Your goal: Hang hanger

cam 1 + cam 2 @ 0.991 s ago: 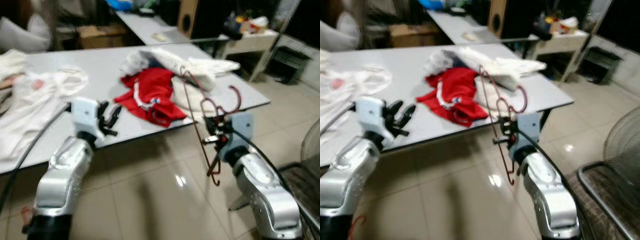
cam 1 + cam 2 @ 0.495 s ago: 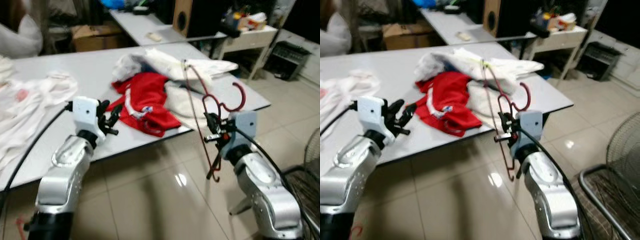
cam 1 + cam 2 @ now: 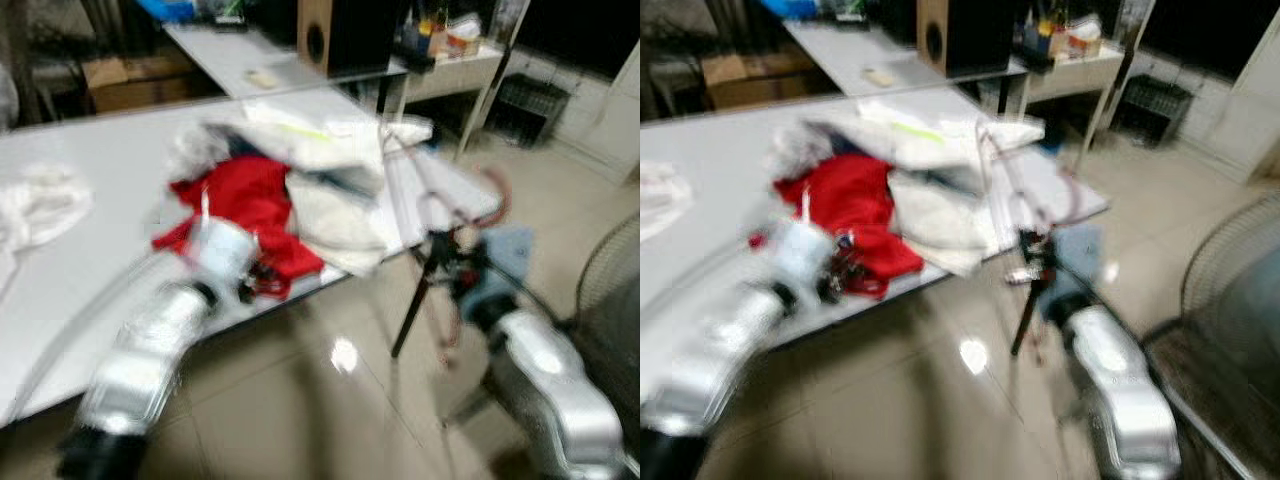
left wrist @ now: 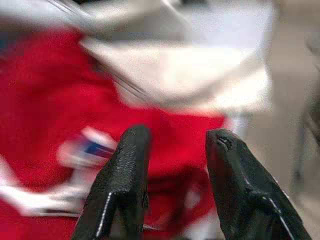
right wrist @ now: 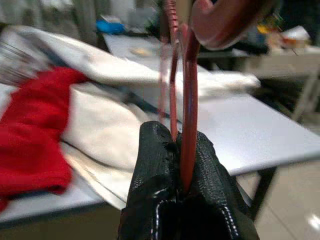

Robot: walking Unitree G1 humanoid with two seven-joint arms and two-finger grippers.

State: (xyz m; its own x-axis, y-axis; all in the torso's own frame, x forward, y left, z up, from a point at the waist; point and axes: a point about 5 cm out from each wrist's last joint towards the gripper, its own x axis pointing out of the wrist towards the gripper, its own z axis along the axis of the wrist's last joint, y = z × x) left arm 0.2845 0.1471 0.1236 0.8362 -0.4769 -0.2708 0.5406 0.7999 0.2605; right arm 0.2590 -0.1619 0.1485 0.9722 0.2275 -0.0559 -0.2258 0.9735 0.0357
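Observation:
A dark red wire hanger [image 3: 488, 196] stands upright in my right gripper [image 3: 447, 268], off the table's right corner above the tiled floor. In the right wrist view its wire [image 5: 188, 110] runs between the closed fingers [image 5: 150, 165]. My left gripper [image 4: 175, 175] is open and hovers close over a red garment [image 4: 45, 100]. In the head views that red garment [image 3: 238, 200] lies on the grey table [image 3: 90, 150] beside a heap of white clothes [image 3: 330, 190]. My left gripper [image 3: 250, 280] sits at the table's front edge by the garment. The head views are blurred.
A white cloth [image 3: 40, 205] lies at the table's left. Behind it stand a second table [image 3: 225, 55], a brown speaker box [image 3: 330, 30], a cardboard box [image 3: 130, 75] and a small white table [image 3: 450, 70]. A fan's wire guard [image 3: 610, 290] is at the right.
The camera has swung right and the picture has blurred. My left gripper has come in closer to the red garment. My right gripper still holds the hanger upright.

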